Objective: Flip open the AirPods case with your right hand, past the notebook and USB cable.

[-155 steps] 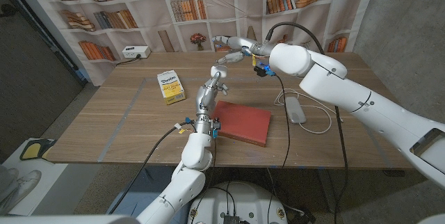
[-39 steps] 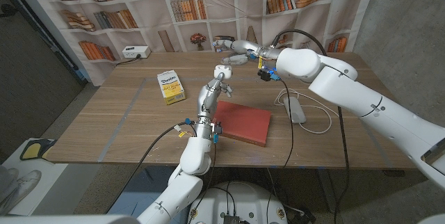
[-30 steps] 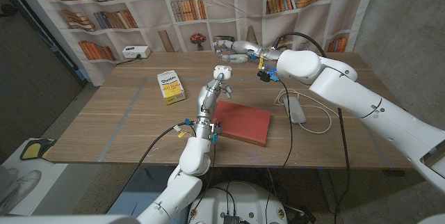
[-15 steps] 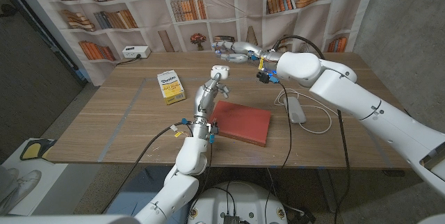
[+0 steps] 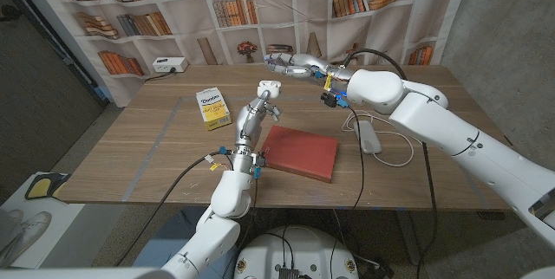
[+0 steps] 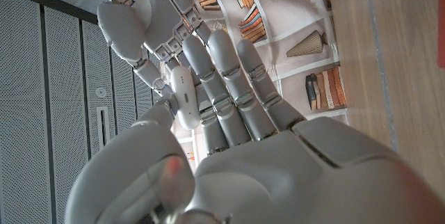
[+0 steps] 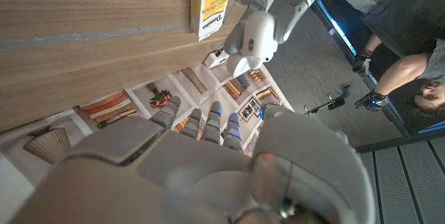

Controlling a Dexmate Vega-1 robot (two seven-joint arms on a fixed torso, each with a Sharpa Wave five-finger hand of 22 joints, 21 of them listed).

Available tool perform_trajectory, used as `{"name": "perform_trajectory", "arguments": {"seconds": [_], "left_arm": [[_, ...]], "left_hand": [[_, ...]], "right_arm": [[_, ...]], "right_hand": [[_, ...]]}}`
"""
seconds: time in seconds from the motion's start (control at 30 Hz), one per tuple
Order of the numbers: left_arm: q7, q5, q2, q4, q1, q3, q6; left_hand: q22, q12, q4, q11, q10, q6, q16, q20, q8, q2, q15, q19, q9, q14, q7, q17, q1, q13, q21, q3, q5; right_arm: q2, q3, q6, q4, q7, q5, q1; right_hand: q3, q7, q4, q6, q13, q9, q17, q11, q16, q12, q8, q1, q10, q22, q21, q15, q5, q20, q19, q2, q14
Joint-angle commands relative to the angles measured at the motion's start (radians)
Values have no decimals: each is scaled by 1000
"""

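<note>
Risk first, going left to right. Yellow box (image 5: 212, 108) lies on the desk (image 5: 156, 140), well apart from the action, no threat. Left robot hand (image 5: 263, 97) is raised above the desk and pinches the white AirPods case (image 5: 270, 83) at its fingertips; in the left wrist view the case (image 6: 183, 97) sits between thumb and fingers, held only by its edges. That is the weak spot: a thin pinch on a smooth rounded shell, so a sideways push on the lid could twist or pop the case out and drop it onto the desk, or onto the red notebook (image 5: 300, 152) below and just beside the arm. Right robot hand (image 5: 286, 68) reaches in from beyond, fingers stretched out and apart, holding nothing, near the case but contact cannot be confirmed. If it comes in off the lid seam it will likely shove the whole case rather than hinge it. White USB cable (image 5: 381, 145) with its adapter lies under the right forearm; dropping the arm could snag it. Person's gloved hands (image 7: 361, 62) show beyond the desk in the right wrist view.
</note>
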Motion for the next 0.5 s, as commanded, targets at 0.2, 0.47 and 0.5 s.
{"name": "perform_trajectory", "arguments": {"seconds": [0.2, 0.47, 0.5], "left_arm": [[-27, -39, 41, -32, 29, -39, -15], [-24, -41, 29, -11, 34, -40, -19], [-22, -36, 28, -10, 34, -40, -19]], "left_hand": [[2, -4, -7, -24, -1, -2, -4, 5, 2, 11, 1, 6, 0, 8, -7, 0, -1, 5, -1, 6, 4], [2, -5, -8, -24, 0, -3, -4, 5, 1, 11, 1, 7, 0, 11, -6, 0, -4, 6, -3, 6, 4], [2, -5, -8, -24, 0, -2, -4, 5, 2, 11, 1, 7, 0, 11, -6, 1, -4, 5, -4, 6, 4]], "right_arm": [[-4, 32, 55, -27, -78, 16, -69], [-9, 47, 97, -2, -86, 31, -98], [-12, 49, 103, -1, -88, 30, -102]], "right_hand": [[-19, 21, -14, 1, -2, 0, -7, 18, -5, -3, -1, -31, -1, 1, 4, 13, -15, 7, 2, -16, -93], [-31, 30, -24, 13, -6, -1, -15, 45, -8, -5, 0, -51, 0, 1, 6, 18, -21, 11, 5, -26, -87], [-31, 31, -25, 13, -6, -1, -16, 46, -8, -5, 0, -52, 0, 1, 6, 18, -21, 11, 6, -26, -87]]}}
